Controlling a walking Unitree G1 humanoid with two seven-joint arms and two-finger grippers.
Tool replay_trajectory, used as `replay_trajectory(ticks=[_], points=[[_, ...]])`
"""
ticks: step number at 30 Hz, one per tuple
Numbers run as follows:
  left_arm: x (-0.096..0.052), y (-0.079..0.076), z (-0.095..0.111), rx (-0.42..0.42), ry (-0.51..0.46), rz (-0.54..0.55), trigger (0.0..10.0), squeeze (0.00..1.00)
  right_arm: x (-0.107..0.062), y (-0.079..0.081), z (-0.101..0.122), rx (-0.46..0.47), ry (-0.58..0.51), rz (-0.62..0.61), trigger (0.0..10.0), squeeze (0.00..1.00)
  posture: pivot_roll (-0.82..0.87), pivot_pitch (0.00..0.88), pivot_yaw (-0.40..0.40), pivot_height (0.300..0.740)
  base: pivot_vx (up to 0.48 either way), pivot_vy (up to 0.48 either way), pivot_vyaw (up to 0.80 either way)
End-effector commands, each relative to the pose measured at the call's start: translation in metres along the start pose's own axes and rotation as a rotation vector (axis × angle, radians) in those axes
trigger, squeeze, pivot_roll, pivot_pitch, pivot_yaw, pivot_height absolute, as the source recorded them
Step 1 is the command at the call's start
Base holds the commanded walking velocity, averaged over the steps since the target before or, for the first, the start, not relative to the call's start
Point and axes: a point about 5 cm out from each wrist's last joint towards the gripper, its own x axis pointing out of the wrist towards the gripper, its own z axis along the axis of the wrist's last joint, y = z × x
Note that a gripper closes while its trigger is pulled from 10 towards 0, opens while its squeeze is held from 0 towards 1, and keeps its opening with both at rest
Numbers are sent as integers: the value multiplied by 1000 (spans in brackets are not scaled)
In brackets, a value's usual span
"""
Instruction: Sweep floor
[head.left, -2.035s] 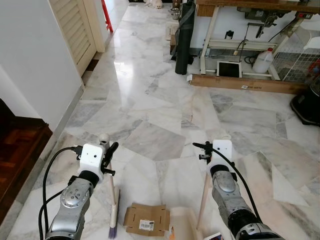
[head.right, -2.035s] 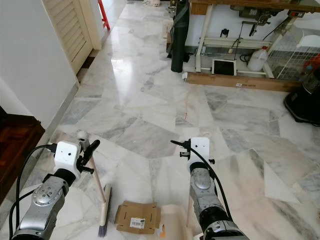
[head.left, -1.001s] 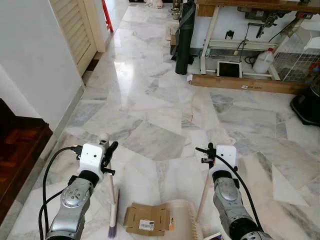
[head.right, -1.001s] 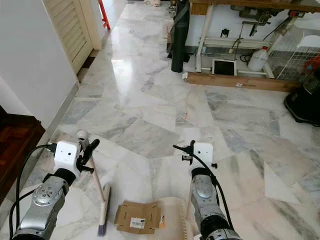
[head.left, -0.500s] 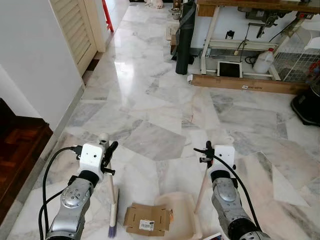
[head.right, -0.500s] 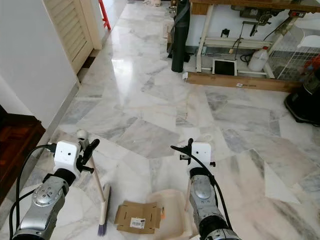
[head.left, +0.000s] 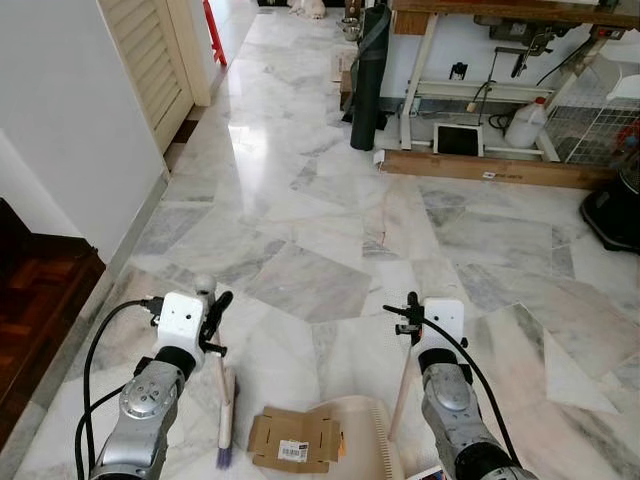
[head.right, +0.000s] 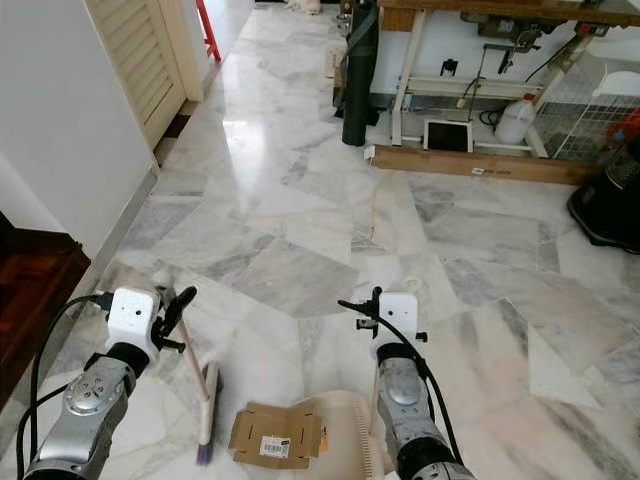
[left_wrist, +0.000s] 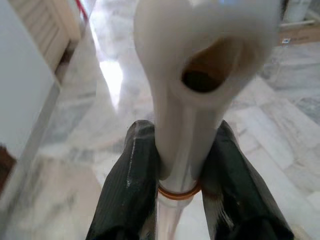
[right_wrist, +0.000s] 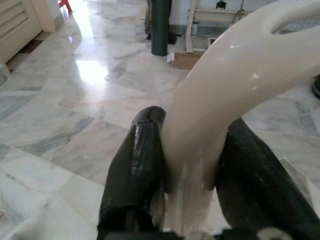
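My left gripper (head.left: 212, 318) is shut on the pale handle of a broom (head.left: 221, 385); its purple-tipped brush rests on the marble floor just left of a flat piece of cardboard (head.left: 293, 440). In the left wrist view the black fingers (left_wrist: 131, 192) clamp the broom handle (left_wrist: 180, 125). My right gripper (head.left: 407, 316) is shut on the upright handle of a cream dustpan (head.left: 362, 440), whose pan lies on the floor against the cardboard's right edge. In the right wrist view the dustpan handle (right_wrist: 225, 85) sits between the fingers (right_wrist: 135, 170).
A white wall and louvered door (head.left: 150, 60) run along the left, with a dark wooden step (head.left: 30, 300) below. Ahead stand a workbench, a black roll (head.left: 368, 80), a wooden plank (head.left: 490, 168), a white jug (head.left: 526, 122) and a black appliance (head.left: 615, 215).
The dustpan has slid left and tilted until its pan meets the cardboard. My left arm and the broom have dropped slightly. The cardboard has not moved.
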Motion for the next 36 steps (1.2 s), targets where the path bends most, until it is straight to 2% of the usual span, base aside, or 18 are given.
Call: replay_trajectory(ticks=[1,6,9,12,16,20,23,25,27,31,32,33,34,35,36], points=[[-6,-3,-20,-81,108,-28,10000,0,-6,4,-11,-11,47,21,10000,0,173,90,-4,740,0,0,0],[-4,-9,-18,-167,109,-76,10000,0,-6,3,-10,-11,47,20,10000,0,172,89,-4,740,0,0,0],[-3,-15,-16,-257,125,-128,10000,0,-4,3,-9,-13,44,22,10000,0,171,88,-5,740,0,0,0],[-2,-18,-13,-308,128,-158,10000,0,-4,3,-8,-15,42,22,10000,0,172,88,-6,740,0,0,0],[1,-17,-1,-423,77,-156,10000,0,-3,3,-8,-15,43,23,10000,0,173,87,-6,740,0,0,0],[8,-10,17,-546,2,-129,10000,0,-2,4,-6,-13,40,25,10000,0,173,83,-6,740,0,0,0],[10,-7,26,-586,-38,-127,10000,0,-2,4,-6,-14,39,24,10000,0,174,81,-6,740,0,0,0],[10,-5,30,-576,-54,-117,10000,0,-2,4,-5,-13,37,23,10000,0,174,81,-6,740,0,0,0],[10,1,36,-516,-84,-71,10000,0,-1,4,-5,-13,35,21,10000,0,176,80,-5,740,0,0,0],[10,5,40,-464,-113,-28,10000,0,-1,4,-4,-11,32,20,10000,0,176,79,-5,740,0,0,0],[9,13,50,-379,-177,49,10000,0,0,4,-3,-7,29,17,10000,0,177,73,-3,740,0,0,0],[8,16,56,-328,-211,86,10000,0,0,4,-3,-3,26,16,10000,0,176,72,-3,740,0,0,0],[8,16,56,-328,-211,86,10000,0,0,4,-3,-3,26,16,10000,0,176,72,-3,740,0,0,0],[6,20,67,-246,-270,130,10000,0,1,4,-1,6,21,11,10000,0,177,69,-2,740,0,0,0],[4,21,72,-212,-294,150,10000,0,2,3,0,13,20,7,10000,0,177,67,-2,740,0,0,0]])
